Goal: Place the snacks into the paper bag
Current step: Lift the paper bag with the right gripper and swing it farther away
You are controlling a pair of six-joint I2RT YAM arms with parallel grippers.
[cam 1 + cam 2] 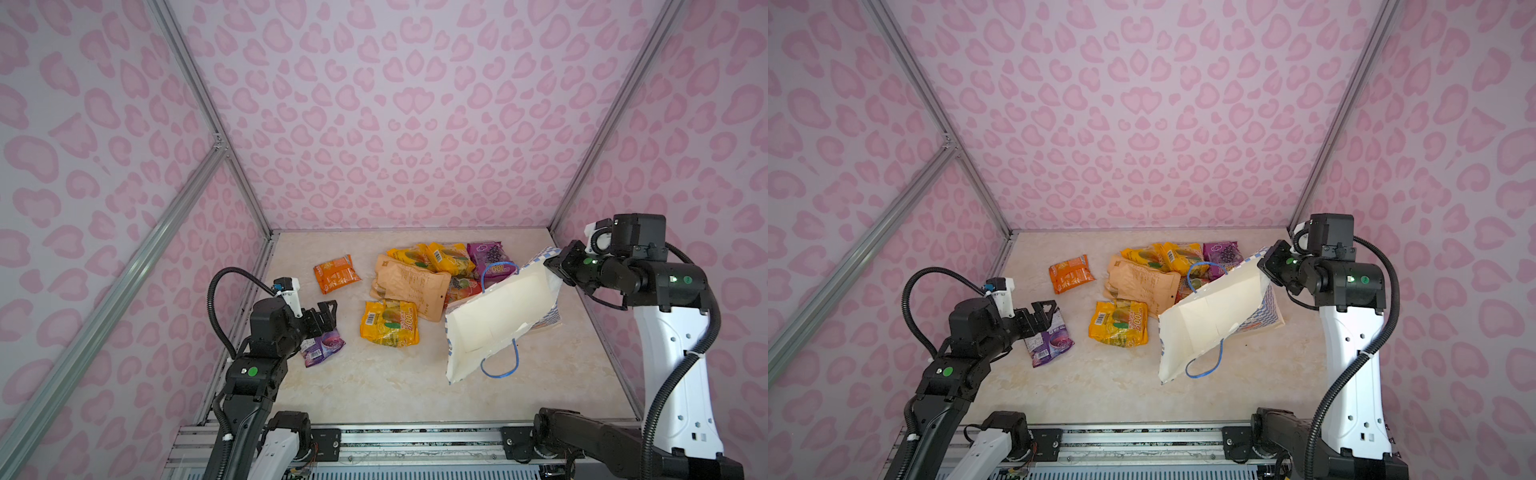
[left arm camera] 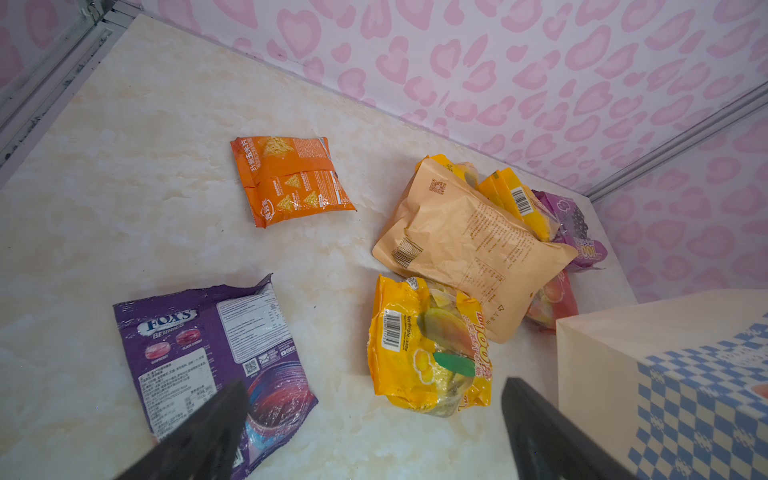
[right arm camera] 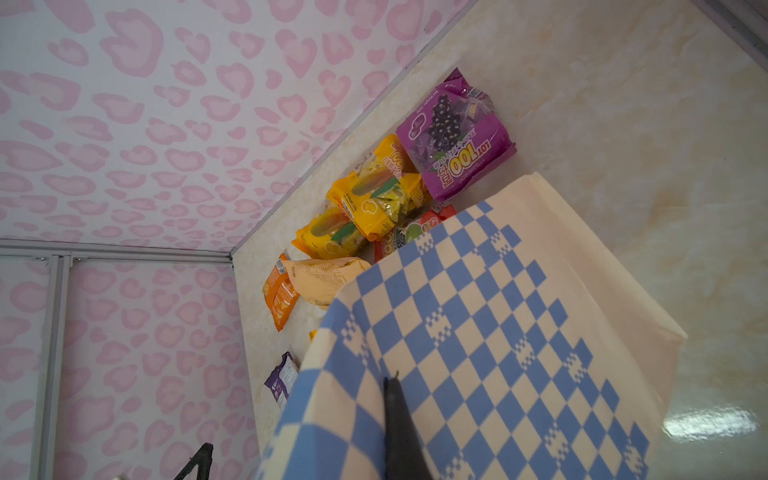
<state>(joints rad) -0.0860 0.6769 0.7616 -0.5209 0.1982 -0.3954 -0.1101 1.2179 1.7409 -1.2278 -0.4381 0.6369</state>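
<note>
We see the paper bag (image 1: 498,316) lying tilted on its side on the table (image 1: 374,390), its white inside turned toward both top views and its mouth gaping. The right gripper (image 1: 552,268) is clamped on the bag's raised wall. In the right wrist view one black finger (image 3: 399,419) lies across the checkered outside. One blue cord handle (image 1: 517,359) hangs below the mouth, and the other handle (image 1: 498,263) stands up behind the rim.

Every packet we can make out is outside the bag. The red packet (image 1: 461,289) sits just beside the bag, partly under the tan packet (image 1: 409,286). A yellow packet (image 1: 388,324) lies near the bag's mouth, touching the tan one. Behind the bag are the grape-purple packet (image 1: 486,257) and two more yellow packets (image 1: 451,257). The orange packet (image 1: 336,274) lies well apart from the bag. Farthest from the bag is the berry-purple packet (image 1: 322,347), and the left gripper (image 1: 326,318) hovers over it with its fingers spread wide, holding nothing.
</note>
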